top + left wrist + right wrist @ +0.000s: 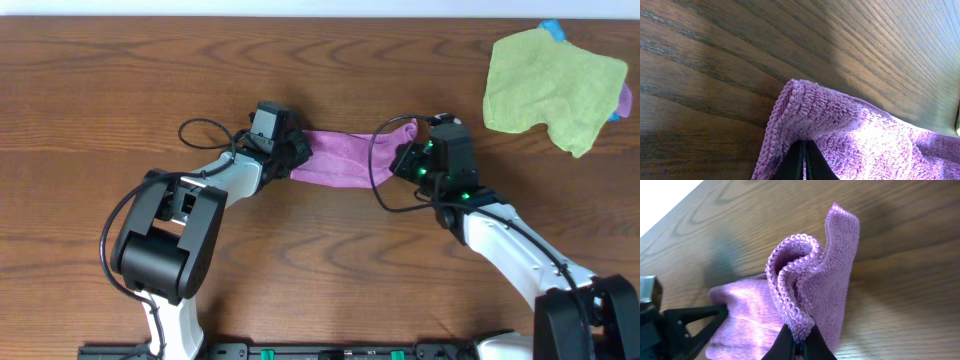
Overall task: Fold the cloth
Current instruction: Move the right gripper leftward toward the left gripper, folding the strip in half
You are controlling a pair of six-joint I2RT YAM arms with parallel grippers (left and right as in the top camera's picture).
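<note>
Left gripper [293,152] and right gripper [405,160] each pinch tight an opposite end of the plain purple microfibre cloth [340,158], which stretches as a bunched band between them. It lies well left of the crumpled light-green cloth [545,85].

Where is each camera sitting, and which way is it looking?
Overhead: above the table, looking straight down; shows both arms, the purple cloth held between left gripper and right gripper, and a green cloth.
Left wrist: on the left arm, looking along its fingers at a pinched cloth corner.
Right wrist: on the right arm, looking along its fingers at the cloth's bunched edge; the left gripper shows too.
All three share the purple cloth.
</note>
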